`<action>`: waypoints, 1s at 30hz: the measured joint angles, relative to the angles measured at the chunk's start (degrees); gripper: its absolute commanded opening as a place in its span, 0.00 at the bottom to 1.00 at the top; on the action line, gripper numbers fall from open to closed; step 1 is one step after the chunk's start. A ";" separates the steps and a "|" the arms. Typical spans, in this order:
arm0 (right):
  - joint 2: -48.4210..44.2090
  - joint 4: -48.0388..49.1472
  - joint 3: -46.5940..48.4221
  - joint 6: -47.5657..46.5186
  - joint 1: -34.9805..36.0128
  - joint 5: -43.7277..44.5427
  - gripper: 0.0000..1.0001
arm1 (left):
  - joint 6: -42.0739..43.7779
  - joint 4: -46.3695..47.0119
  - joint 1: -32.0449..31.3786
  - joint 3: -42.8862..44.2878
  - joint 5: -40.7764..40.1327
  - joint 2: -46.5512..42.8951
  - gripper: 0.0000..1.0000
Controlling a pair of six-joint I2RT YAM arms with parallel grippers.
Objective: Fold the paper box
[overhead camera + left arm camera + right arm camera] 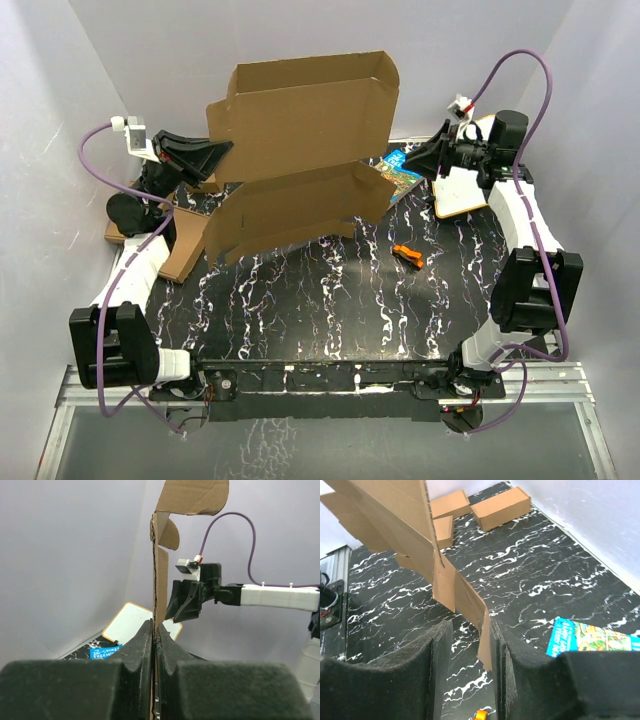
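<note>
Paper box [300, 130] was plain brown. The table [330, 310] under it was black with white marble veins. Right of the box were a blue book [400, 172] and a small orange thing [408, 256]. Purple cables [230, 514] too.

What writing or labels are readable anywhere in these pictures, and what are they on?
"26-STOREY TREEHOUSE": on the blue book in the left wrist view; it is small, so the last letters are uncertain.
The same book's cover in the right wrist view: the print is too blurred to read.
The paper box and the small cardboard boxes: plain brown, no text visible.
</note>
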 measured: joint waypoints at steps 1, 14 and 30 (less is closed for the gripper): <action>-0.17 0.72 -0.90 -0.39 0.57 -0.39 0.41 | -0.98 0.76 0.00 0.35 0.17 0.37 0.00; -2.40 0.87 -3.43 -8.13 2.80 -1.75 0.46 | -5.31 2.49 0.00 3.10 0.81 1.01 0.00; -5.09 -3.32 -5.51 -14.91 2.80 -2.86 0.58 | -8.33 0.87 0.94 3.21 -2.08 0.83 0.00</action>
